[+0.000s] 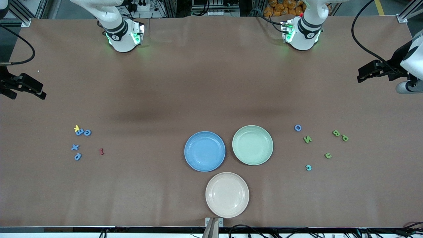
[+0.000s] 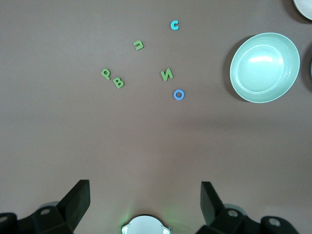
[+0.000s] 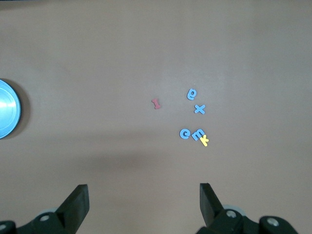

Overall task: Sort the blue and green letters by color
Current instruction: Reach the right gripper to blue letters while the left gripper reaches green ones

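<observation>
Several blue letters lie in a cluster toward the right arm's end of the table: a G [image 1: 87,133], an E [image 1: 79,132], an X [image 1: 75,147] and one more [image 1: 77,156]. Toward the left arm's end lie a blue O [image 1: 298,128], a light-blue C [image 1: 308,168] and several green letters: N [image 1: 307,139], B [image 1: 336,133], P [image 1: 345,138], J [image 1: 328,155]. My left gripper [image 1: 363,74] hangs open and empty above that end's edge, high over its letters [image 2: 167,74]. My right gripper [image 1: 40,91] is open and empty over the other edge, above the blue cluster [image 3: 199,109].
Three plates sit mid-table: a blue one [image 1: 205,151], a green one [image 1: 252,144] beside it, and a beige one [image 1: 227,194] nearest the front camera. A yellow K [image 1: 76,128] touches the blue E. A dark red letter [image 1: 101,151] lies near the blue cluster.
</observation>
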Controlling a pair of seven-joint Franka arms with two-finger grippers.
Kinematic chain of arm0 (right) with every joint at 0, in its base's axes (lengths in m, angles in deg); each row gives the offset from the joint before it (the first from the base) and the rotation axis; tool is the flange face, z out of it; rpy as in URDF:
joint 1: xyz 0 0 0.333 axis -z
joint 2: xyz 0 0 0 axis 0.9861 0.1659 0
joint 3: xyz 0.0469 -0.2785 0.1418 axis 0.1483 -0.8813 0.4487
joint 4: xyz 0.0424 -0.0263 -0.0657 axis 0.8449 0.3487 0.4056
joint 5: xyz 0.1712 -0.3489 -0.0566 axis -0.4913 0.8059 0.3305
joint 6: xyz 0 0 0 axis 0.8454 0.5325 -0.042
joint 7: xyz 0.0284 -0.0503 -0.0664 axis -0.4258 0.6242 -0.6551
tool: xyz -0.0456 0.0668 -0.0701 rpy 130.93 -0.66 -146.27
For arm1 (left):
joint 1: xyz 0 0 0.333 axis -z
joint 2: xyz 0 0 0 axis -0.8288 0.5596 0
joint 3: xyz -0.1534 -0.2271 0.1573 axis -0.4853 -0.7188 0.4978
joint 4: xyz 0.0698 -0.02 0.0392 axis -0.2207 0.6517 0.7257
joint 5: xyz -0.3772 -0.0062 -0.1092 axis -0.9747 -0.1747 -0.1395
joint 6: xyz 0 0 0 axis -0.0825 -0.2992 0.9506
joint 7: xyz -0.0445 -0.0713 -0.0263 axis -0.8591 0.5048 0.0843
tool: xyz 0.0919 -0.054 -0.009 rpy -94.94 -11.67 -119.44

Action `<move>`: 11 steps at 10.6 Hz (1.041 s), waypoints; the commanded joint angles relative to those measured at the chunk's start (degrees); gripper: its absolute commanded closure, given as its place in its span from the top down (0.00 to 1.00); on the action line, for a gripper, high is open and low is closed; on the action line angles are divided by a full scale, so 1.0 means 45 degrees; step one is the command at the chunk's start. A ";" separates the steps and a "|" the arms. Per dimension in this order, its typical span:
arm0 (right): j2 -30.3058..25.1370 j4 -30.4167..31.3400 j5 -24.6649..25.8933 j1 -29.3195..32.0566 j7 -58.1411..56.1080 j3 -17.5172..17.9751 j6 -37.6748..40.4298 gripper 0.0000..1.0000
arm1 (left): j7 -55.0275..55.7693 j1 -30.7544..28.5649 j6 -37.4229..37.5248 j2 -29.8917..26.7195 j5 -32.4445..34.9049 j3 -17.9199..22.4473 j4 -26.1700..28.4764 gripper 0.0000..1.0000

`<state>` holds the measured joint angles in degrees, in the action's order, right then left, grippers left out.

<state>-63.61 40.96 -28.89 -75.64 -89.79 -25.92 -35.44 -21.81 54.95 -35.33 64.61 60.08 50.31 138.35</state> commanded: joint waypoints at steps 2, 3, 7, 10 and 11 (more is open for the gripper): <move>0.0021 -0.0033 0.0177 0.0143 -0.0138 0.0133 0.0120 1.00 | -0.0382 -0.0085 -0.0322 -0.0036 -0.0309 0.0035 0.0009 1.00; 0.0021 0.0025 0.0177 0.0162 -0.0138 0.0133 0.0120 1.00 | -0.0402 -0.0085 -0.0341 -0.0036 -0.0328 0.0035 0.0028 1.00; 0.0157 0.0881 0.0177 0.0201 -0.0099 0.0133 -0.0152 1.00 | -0.0421 -0.0104 -0.0419 0.0023 -0.0309 0.0035 0.0028 1.00; 0.0294 0.3082 0.0157 0.0709 -0.0196 0.0133 -0.2603 1.00 | -0.0441 -0.0221 -0.0925 0.0490 -0.0212 0.0054 0.0028 1.00; 0.0391 0.3768 0.0157 0.0729 -0.0332 0.0133 -0.3639 1.00 | -0.0441 -0.0299 -0.1275 0.0859 -0.0173 0.0054 0.0028 1.00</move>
<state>-61.78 50.56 -28.87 -73.96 -89.88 -25.97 -43.23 -22.15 54.70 -38.38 65.98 60.08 50.40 138.51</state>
